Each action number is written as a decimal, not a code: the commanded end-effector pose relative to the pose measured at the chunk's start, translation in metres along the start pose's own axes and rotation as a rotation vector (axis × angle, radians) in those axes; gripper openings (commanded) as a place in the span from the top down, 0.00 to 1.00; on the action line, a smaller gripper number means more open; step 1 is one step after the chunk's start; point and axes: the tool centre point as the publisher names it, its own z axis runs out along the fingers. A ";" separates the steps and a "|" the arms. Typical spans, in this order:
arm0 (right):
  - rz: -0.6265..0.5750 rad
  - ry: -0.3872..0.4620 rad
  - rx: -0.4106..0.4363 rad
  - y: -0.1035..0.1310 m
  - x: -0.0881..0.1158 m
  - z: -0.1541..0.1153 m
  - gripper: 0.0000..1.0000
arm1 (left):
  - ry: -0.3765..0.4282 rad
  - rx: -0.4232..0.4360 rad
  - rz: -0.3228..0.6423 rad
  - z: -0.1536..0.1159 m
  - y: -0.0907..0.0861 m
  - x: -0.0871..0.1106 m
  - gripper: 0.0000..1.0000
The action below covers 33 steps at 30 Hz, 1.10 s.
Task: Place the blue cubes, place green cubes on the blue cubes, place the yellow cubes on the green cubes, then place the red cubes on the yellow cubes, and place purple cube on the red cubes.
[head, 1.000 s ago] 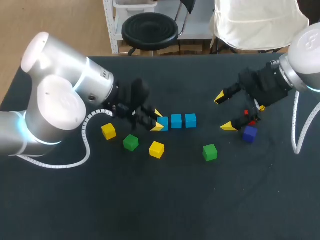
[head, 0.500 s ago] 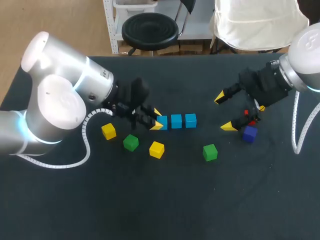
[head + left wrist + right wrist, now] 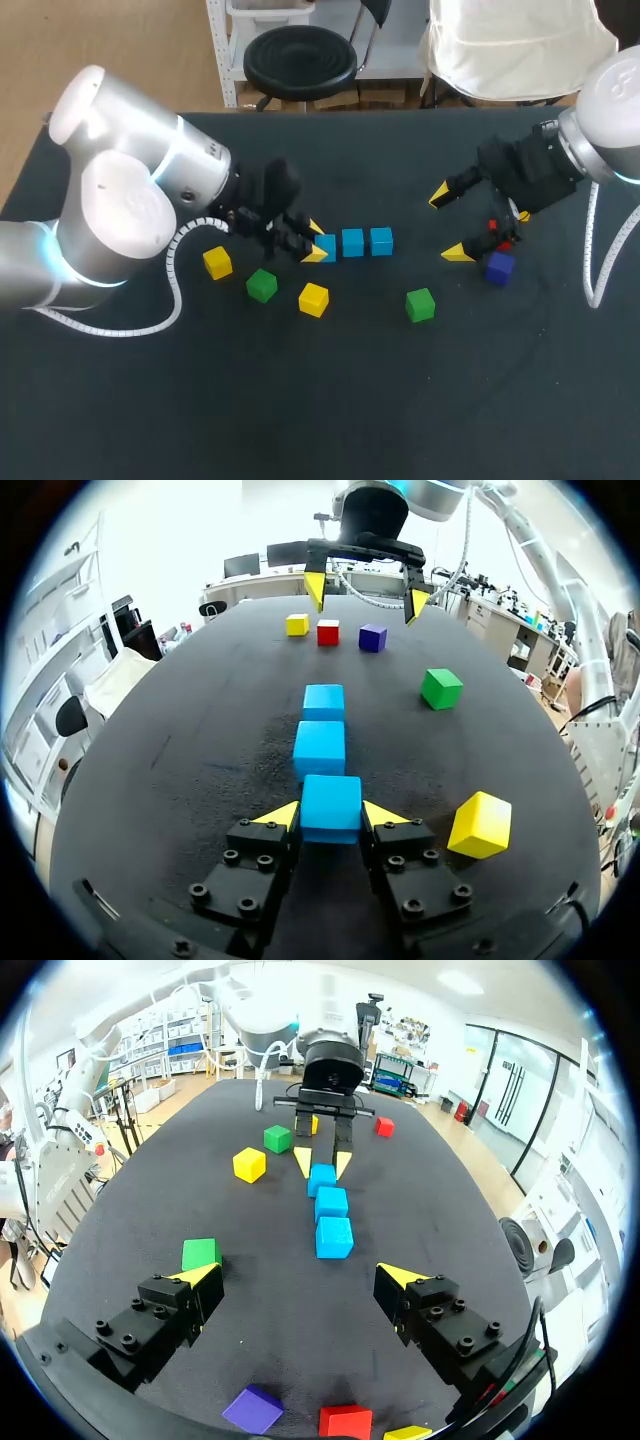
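Note:
Three blue cubes lie in a row mid-table. My left gripper (image 3: pixel 317 240) is shut on the row's left-end blue cube (image 3: pixel 326 246), which in the left wrist view sits between the yellow tips (image 3: pixel 331 807). The other two blue cubes (image 3: pixel 319 748) (image 3: pixel 324 701) lie ahead of it. My right gripper (image 3: pixel 448 224) stands wide open and holds nothing (image 3: pixel 298 1275), facing the row's right end (image 3: pixel 334 1237). Green cubes (image 3: pixel 261 285) (image 3: pixel 420 304) and yellow cubes (image 3: pixel 217 262) (image 3: pixel 313 299) lie nearer the front. A purple cube (image 3: pixel 499 267) and a red cube (image 3: pixel 345 1422) lie under the right wrist.
A third yellow cube (image 3: pixel 297 624) lies beside the red and purple ones, by the right arm. Another small red cube (image 3: pixel 384 1126) shows beyond the left gripper in the right wrist view. Bare black tabletop (image 3: pixel 330 400) stretches across the front.

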 end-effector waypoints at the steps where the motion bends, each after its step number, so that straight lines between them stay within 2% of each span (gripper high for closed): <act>1: -0.001 -0.002 0.000 0.000 0.000 0.000 0.00 | -0.001 0.000 0.002 -0.002 0.003 -0.001 1.00; 14: -0.001 -0.002 0.000 0.000 0.000 0.000 0.00 | 0.001 -0.011 0.015 0.001 0.013 0.001 1.00; 33: -0.001 -0.002 0.000 0.000 0.000 0.000 0.00 | 0.003 -0.016 0.003 -0.003 0.015 0.004 1.00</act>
